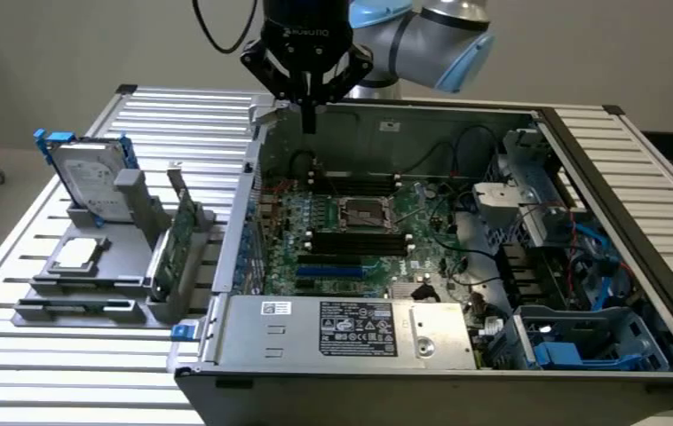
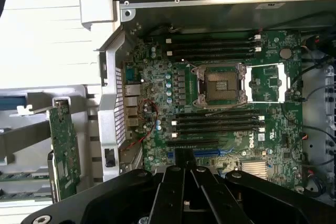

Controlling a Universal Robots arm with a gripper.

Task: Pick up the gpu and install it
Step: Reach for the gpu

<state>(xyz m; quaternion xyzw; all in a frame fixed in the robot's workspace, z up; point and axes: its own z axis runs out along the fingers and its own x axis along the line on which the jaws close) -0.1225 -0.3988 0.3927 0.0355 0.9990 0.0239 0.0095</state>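
The gpu [image 1: 174, 246] stands on edge in a grey holder [image 1: 135, 293] on the slatted table, on the exterior view's left of the open computer case [image 1: 621, 222]. Its green circuit board faces the camera, with a silver bracket at the top end. The wrist view shows the gpu [image 2: 65, 153] upright beside the case wall. My gripper [image 1: 308, 124] hangs high over the far left corner of the case, well above and beyond the gpu. Its black fingers [image 2: 183, 162] are shut together with nothing between them, above the motherboard [image 2: 226, 93].
A silver hard drive in a blue frame [image 1: 85, 173] and a small square processor chip [image 1: 76, 255] sit in the same holder. Inside the case are the empty processor socket [image 1: 364, 213], cables and a grey power supply [image 1: 349, 328] along the near edge.
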